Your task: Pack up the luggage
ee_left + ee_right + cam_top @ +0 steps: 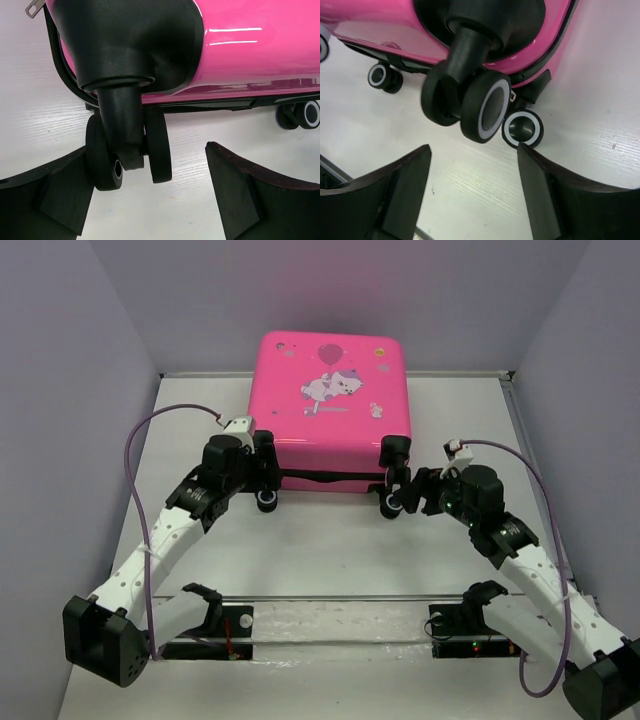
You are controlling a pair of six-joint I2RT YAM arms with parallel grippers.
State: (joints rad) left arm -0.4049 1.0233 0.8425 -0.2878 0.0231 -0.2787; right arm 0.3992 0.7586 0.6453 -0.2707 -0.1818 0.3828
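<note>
Left tool (147,161) and right tool (474,150), jaws apart, by closed luggage (335,390) casters (485,107).

Nothing really readable here, tbh. The luggage (300,440) has a white cartoon print (330,387) on its lid. There might be a tiny line of lettering under the animal, but it's too small and blurry to make out.

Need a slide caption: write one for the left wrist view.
Open left gripper framing a black caster wheel at the corner of the pink luggage on the white table.
</note>
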